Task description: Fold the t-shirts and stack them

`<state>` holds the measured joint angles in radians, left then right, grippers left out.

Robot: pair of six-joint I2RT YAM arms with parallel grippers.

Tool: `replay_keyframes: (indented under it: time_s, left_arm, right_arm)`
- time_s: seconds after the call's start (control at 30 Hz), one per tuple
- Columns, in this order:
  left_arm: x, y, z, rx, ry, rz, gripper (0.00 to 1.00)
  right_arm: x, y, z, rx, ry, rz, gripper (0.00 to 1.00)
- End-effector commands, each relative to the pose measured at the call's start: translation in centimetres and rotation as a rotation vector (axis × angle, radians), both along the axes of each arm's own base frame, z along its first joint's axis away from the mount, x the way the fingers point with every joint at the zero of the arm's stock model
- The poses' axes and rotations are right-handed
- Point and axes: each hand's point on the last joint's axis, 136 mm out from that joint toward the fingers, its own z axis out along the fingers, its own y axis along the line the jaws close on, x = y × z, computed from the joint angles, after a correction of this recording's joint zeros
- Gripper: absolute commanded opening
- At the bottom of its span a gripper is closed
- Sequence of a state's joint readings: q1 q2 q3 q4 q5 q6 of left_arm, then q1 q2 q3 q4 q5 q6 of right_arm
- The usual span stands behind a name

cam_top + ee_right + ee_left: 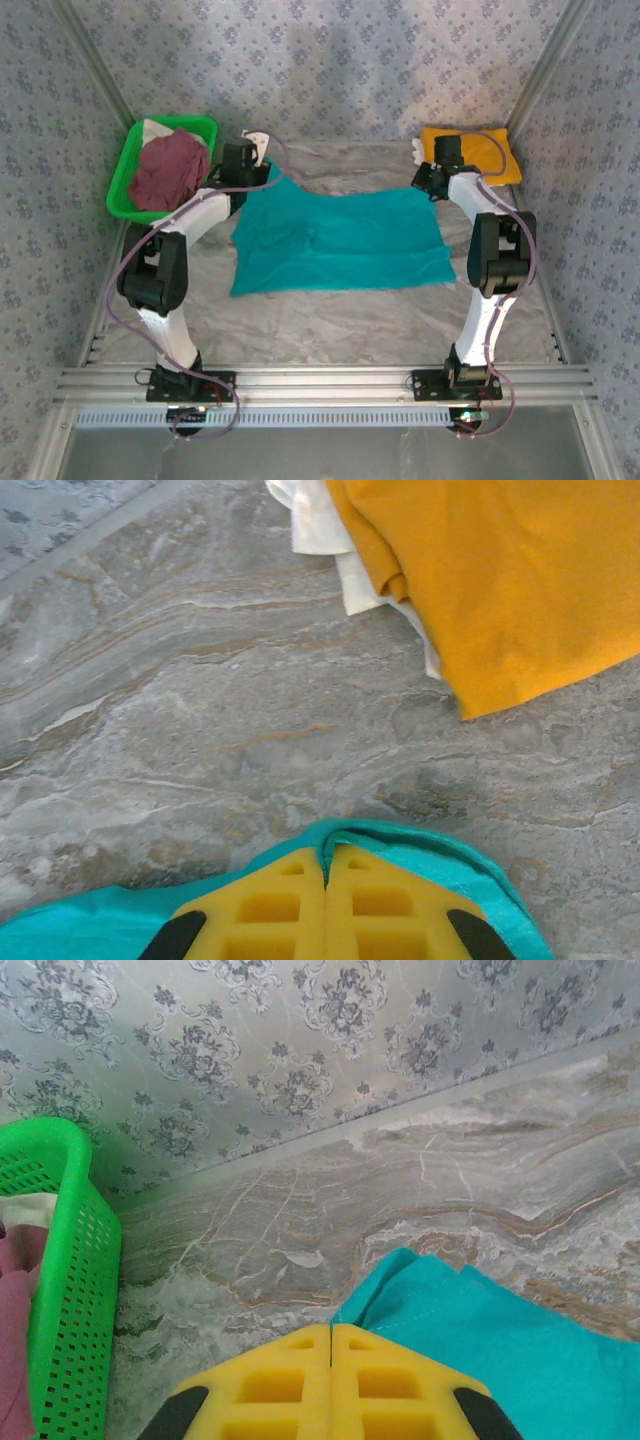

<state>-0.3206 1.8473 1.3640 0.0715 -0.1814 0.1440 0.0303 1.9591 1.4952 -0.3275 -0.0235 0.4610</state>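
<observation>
One tee looks finished, one is in hand, and two wait untouched. The orange-yellow t-shirt (520,590) lies folded at the far right of the worktop (330,320), resting on a white cloth (315,525) that peeps out along its left edge, so that corner reads as the start of the stack. In the middle, the teal t-shirt (340,245) is spread wide and flat, with a crease or two across it and no fold I can make out for certain. Both arms reach to its far edge. The left gripper (331,1332) has its yellow fingers pressed together right at the far left corner, teal cloth coming out from the tips. The right gripper (327,852) is closed the same way on the far right corner, the hem bunched up around its tips. I judge both are pinching the shirt, set to carry that far edge over. At the far left, the maroon and white t-shirts sit crumpled in the green basket (75,1290). So roughly a third done: the teal one needs folding and placing on the orange-yellow one, then the maroon and white ones have to come out, be flattened, folded and stacked.
</observation>
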Motion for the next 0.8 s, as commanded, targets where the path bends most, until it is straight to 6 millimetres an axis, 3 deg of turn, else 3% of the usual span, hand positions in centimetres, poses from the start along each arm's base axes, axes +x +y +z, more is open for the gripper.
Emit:
replay_keyframes:
  time_s: [0.0, 0.2, 0.4, 0.77]
  left_arm:
    - [1.2, 0.9, 1.7, 0.059, -0.055, 0.013, 0.00]
    - [0.6, 1.8, 1.7, 0.080, -0.067, 0.026, 0.00]
    - [-1.8, 2.6, 1.3, 0.076, -0.075, 0.034, 0.00]
    - [-5.2, 4.5, -1.4, 0.064, -0.016, 0.102, 0.00]
  right_arm:
    - [1.6, -0.7, 1.3, 0.034, -0.052, -0.024, 0.00]
    - [1.5, -1.1, 2.4, 0.039, -0.093, -0.014, 0.00]
    - [-0.3, -1.3, 3.5, 0.033, -0.128, 0.004, 0.00]
    - [-4.0, -2.8, 1.8, 0.038, -0.101, -0.022, 0.00]
